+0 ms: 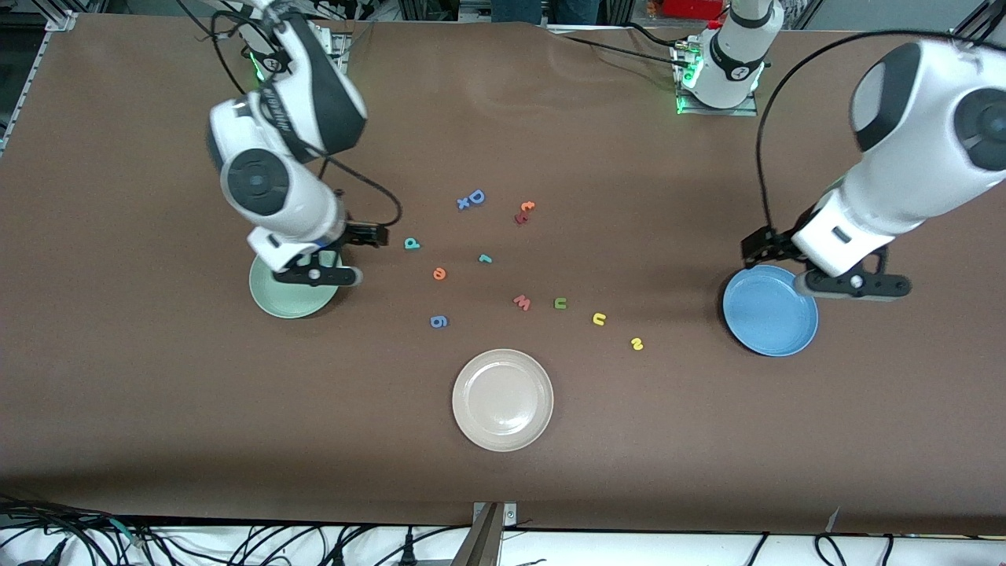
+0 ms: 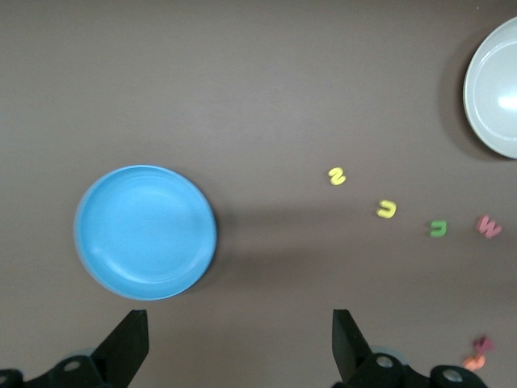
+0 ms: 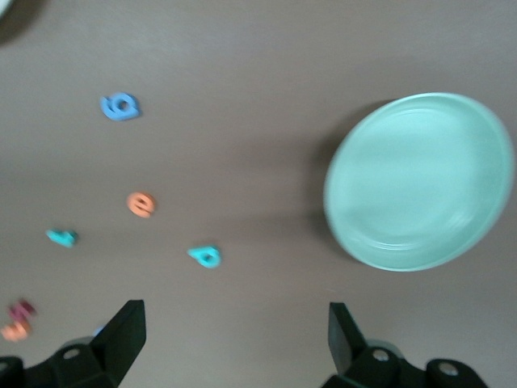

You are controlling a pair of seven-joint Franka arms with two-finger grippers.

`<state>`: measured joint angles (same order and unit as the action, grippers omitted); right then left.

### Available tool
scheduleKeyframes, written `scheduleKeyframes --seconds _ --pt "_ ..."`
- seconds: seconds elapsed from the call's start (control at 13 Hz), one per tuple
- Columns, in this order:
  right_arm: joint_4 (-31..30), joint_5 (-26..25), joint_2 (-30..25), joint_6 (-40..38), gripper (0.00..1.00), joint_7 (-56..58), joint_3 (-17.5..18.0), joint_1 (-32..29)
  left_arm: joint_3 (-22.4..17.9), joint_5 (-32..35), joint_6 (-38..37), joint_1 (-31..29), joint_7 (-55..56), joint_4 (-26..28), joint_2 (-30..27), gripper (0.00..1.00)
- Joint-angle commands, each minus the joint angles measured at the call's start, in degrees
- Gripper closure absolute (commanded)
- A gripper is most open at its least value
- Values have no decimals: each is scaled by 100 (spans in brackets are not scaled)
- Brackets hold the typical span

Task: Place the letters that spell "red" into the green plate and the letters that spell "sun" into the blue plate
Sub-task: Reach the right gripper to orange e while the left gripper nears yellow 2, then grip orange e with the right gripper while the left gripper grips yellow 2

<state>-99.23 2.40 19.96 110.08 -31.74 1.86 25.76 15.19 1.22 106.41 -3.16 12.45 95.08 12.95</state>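
With both plates bare, the right gripper wide open and empty over the green plate, and the left gripper likewise over the blue plate, descend squarely on the nearby teal "d".

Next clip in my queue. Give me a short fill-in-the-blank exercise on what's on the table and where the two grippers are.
1. The right gripper, fingers apart, is over the ____ plate.
2. The left gripper is over the rim of the blue plate, holding ____.
3. The yellow s lies nearest to the ____ plate.
4. The plate nearest the front camera is the ____ one.

Missing words: green; nothing; blue; beige-white
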Motion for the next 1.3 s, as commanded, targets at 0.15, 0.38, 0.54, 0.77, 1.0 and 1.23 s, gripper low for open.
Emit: scheduleKeyframes --seconds 0.15,0.38,0.54,0.77,1.0,1.23 --pt "-114 -38 719 1338 1 -1271 -63 499 -16 142 512 298 1740 -59 709 0" --pt "-394 -555 922 1963 19 -1676 -72 667 -25 141 800 544 2733 -77 990 0" --pt "-465 -583 1115 2227 39 -1949 -72 833 -69 142 1170 711 3209 -51 1271 0" --pt "-526 -574 1265 2447 50 -1968 -63 869 -331 298 1575 1070 3412 -59 1596 0" --pt "-790 -574 1318 3035 50 -1968 -63 869 -377 1168 2058 1212 4026 -68 1930 0" --pt "-826 -565 1414 3308 49 -1976 -63 913 -377 1381 2348 1353 4449 -95 2176 1"
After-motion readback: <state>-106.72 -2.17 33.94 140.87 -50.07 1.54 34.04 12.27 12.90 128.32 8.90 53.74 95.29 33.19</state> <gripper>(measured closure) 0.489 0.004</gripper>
